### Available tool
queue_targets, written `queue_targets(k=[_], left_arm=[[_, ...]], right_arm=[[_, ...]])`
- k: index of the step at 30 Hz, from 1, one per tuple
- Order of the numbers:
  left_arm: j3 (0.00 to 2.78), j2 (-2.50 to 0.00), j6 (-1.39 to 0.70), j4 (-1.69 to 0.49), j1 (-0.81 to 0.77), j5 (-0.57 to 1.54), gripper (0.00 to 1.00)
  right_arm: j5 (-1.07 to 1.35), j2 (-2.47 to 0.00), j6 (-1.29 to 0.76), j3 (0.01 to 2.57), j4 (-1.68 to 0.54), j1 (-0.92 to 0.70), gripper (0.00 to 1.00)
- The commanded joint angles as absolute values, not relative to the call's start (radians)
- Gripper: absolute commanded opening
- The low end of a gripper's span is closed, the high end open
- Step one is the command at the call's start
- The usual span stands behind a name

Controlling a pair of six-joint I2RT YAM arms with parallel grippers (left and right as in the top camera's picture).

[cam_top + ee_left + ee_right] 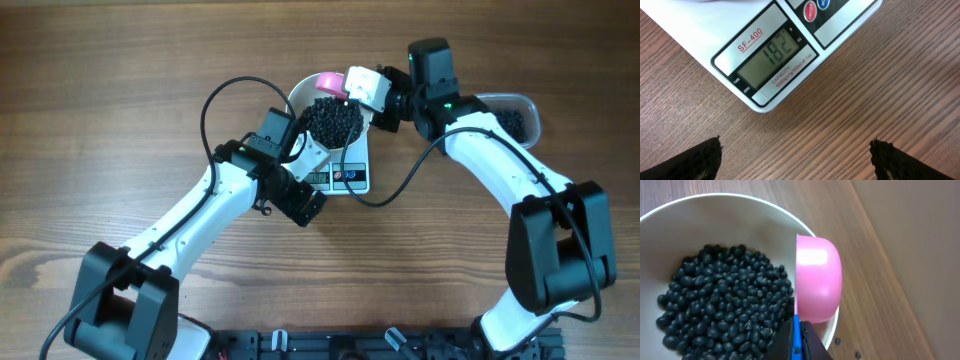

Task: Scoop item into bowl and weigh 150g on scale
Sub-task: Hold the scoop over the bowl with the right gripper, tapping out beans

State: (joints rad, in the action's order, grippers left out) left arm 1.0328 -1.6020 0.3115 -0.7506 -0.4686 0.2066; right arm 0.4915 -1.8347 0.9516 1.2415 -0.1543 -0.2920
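Right gripper (797,341) clenched on the pink scoop (817,280) at the bowl's rim; left gripper (797,154) released over bare table beside the scale.

Seen from overhead, the white bowl (300,98) sits on the scale (358,160) with the black beans (333,122) heaped inside it. The scoop is at the bowl's 12 o'clock rim, tipped on its side with its mouth turned to the heap. The right fingers pinch a thin blue strip running into the scoop. The display (772,55), on the scale's 6 o'clock edge, reads 182, with a red button (810,11) and a blue button (822,2) beside it. The left jaws stand wide apart, holding nothing, near the scale's 7 o'clock corner. A clear tub (527,108) with more beans lies at the bowl's 3 o'clock. Two stray beans (837,341) lie on the wooden table (100,80) just outside the bowl.
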Motion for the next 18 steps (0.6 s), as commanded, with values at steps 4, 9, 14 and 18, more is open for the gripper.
queue_targets(k=[4, 9, 14, 18], left_arm=[[1.026, -1.591, 0.309, -0.747, -0.469, 0.215, 1.0], [1.026, -1.591, 0.309, -0.748, -0.469, 0.215, 1.0], [1.026, -1.591, 0.309, -0.748, -0.469, 0.215, 1.0], [1.026, -1.591, 0.309, -0.748, -0.469, 0.215, 1.0]], right_arm=[[0.471, -1.862, 0.942, 1.256, -0.242, -0.294, 0.04], [0.519, -1.867, 0.937, 1.256, -0.281, -0.294, 0.05], [0.683, -1.866, 0.712, 1.256, -0.276, -0.294, 0.04], [0.687, -1.866, 0.582, 1.256, -0.277, -0.29, 0.04]])
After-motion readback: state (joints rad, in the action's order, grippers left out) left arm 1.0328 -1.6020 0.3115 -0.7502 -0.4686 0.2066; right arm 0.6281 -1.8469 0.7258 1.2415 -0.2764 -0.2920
